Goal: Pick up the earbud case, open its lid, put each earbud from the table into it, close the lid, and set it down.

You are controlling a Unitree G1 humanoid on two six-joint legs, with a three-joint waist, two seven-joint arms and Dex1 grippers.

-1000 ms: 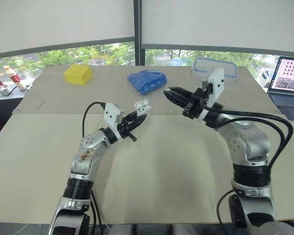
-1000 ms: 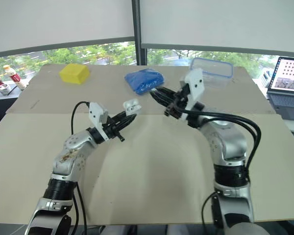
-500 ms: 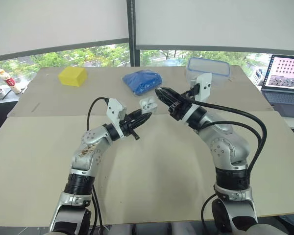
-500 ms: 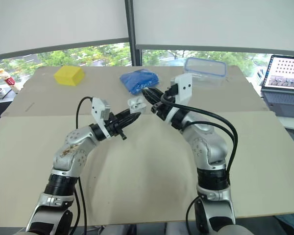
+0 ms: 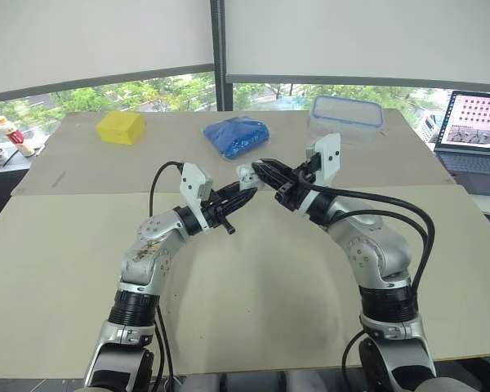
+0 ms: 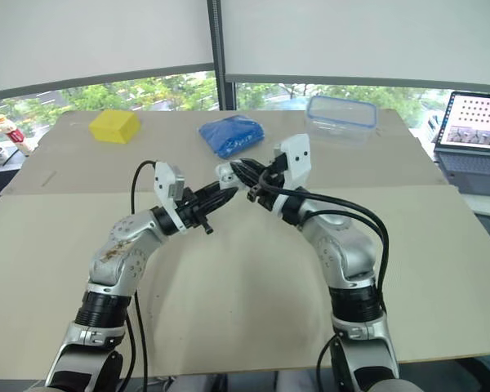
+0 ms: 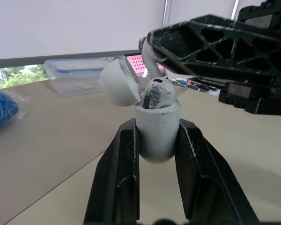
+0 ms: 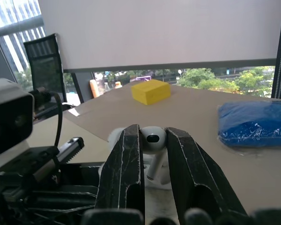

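The white earbud case (image 7: 157, 140) stands upright with my left gripper (image 7: 157, 124) shut on its body, held above the table's middle (image 5: 245, 174). Its lid (image 7: 119, 86) is tipped open, and one earbud (image 7: 155, 93) sits in the case. My right gripper (image 8: 153, 133) is shut on a second white earbud (image 8: 153, 140), stem pointing down. It meets the case from the right (image 5: 260, 167), with the earbud right at the open mouth beside the lid. Whether the stem has entered the case is hidden.
At the far side of the cardboard-covered table (image 5: 253, 310) lie a yellow block (image 5: 120, 127), a blue bag (image 5: 238, 135) and a clear blue-rimmed container (image 5: 346, 117). A laptop (image 5: 474, 131) stands off the right edge, and small bottles (image 5: 8, 131) sit off the left.
My right gripper has carried the earbud leftward until it reaches the open case. The left gripper has kept the case roughly in place. The camera shifted slightly.
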